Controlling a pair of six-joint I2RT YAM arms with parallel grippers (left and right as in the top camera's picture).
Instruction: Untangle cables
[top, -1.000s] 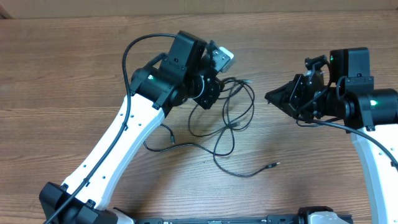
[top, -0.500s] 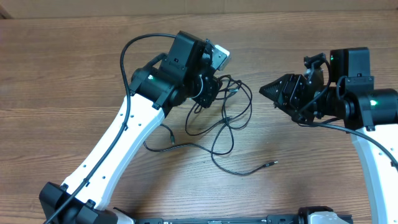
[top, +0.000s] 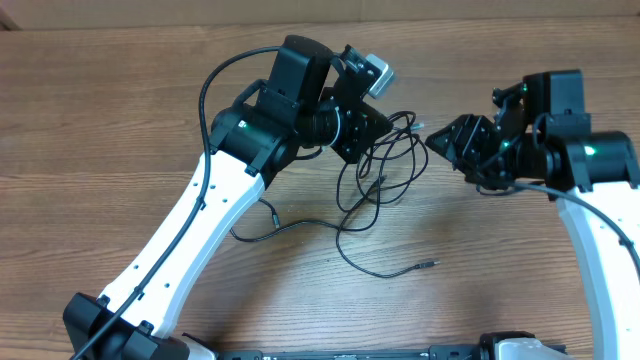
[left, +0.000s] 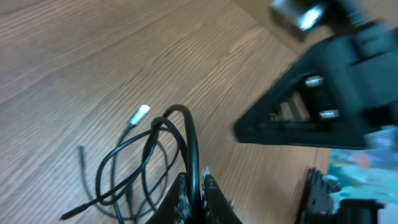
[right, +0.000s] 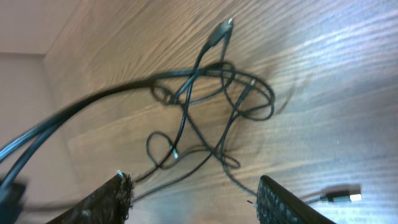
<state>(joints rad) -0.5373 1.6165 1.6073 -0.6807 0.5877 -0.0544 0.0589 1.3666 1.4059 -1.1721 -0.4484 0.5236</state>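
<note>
Nearest my left wrist camera, the left gripper has its fingers pinched together on one strand of the cables. Only the fingertips show, because the bottom edge cuts them off. The strand arches up from the pinch, and other loops trail left to a silvery plug tip hanging in the air. Beyond that, black hardware of the right arm is too blurred for me to read.

On the right wrist camera, the right gripper has its fingers wide apart with nothing between them. The tangle hangs above the wood past them. Two thick, smeared dark lines sweep in from the left, and I cannot tell whether they are cable or arm wiring.

From overhead, the left wrist body hides its own fingertips. The knot sits between the two grippers, and one loose end lies well apart from the knot, towards the table's near edge.
</note>
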